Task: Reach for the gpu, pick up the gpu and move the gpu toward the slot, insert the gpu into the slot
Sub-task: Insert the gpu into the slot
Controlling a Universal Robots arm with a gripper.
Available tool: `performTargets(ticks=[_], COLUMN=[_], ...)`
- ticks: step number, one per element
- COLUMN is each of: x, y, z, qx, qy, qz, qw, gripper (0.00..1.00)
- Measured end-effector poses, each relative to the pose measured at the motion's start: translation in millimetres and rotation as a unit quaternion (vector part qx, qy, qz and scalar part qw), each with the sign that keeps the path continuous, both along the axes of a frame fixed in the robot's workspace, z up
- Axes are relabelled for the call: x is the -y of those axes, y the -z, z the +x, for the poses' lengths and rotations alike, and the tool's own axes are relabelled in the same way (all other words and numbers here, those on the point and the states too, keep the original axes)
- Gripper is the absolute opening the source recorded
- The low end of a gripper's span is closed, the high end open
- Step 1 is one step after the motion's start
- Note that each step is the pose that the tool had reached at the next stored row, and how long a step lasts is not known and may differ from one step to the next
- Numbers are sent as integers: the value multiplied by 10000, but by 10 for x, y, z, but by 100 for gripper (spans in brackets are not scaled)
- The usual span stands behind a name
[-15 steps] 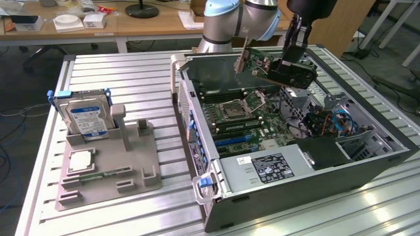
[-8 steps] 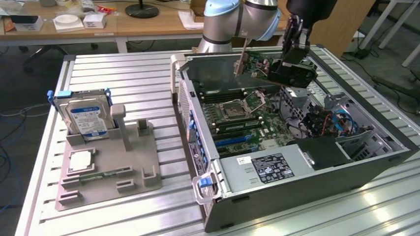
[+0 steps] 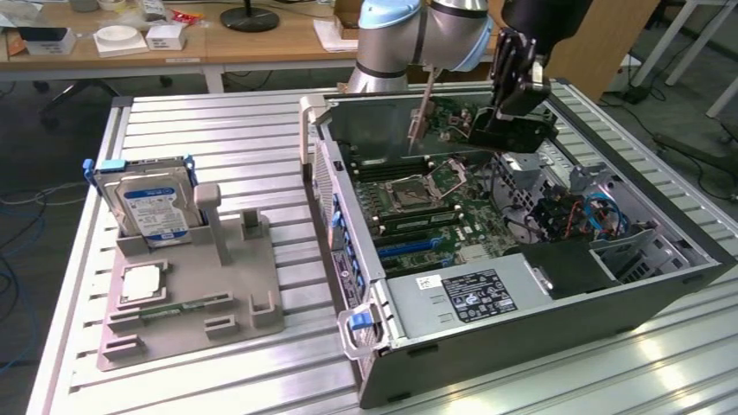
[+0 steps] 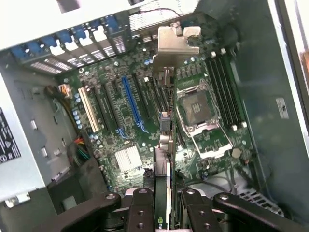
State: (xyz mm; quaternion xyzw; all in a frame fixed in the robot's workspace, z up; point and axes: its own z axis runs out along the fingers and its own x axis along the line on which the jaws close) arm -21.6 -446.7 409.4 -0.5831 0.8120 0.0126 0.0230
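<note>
My gripper (image 3: 511, 131) is shut on the gpu (image 3: 424, 119), a thin dark card held on edge above the open computer case (image 3: 524, 333), near its far end. In the wrist view the gpu (image 4: 165, 140) runs edge-on away from my gripper (image 4: 166, 212), with its silver bracket (image 4: 175, 42) at the far end and a black finger (image 4: 143, 209) on each side. It hangs clear above the motherboard (image 4: 120, 159), over the black slots between the long blue slot (image 4: 131, 104) and the processor socket (image 4: 199, 108). The blue slot (image 3: 403, 248) also appears in the exterior view.
A grey fixture (image 3: 190, 303) on the slatted table holds a blue-labelled hard drive (image 3: 150, 207), a processor chip (image 3: 141, 284) and a memory stick (image 3: 185, 305). Inside the case are a power supply (image 3: 473, 298), cables (image 3: 576, 216) and the case walls.
</note>
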Motion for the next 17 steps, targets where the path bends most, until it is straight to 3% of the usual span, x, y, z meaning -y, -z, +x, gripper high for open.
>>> performTargets(ticks=[6,13,14,17], x=[0,1,1,1], y=[42,161,208,264], z=[0,2,3,0], qx=[1,0,3,2], qy=[-458,-686,-926,-1180], qz=[9,19,74,80], qw=[9990,9976,9957,9930], gripper=[26,26,26,26])
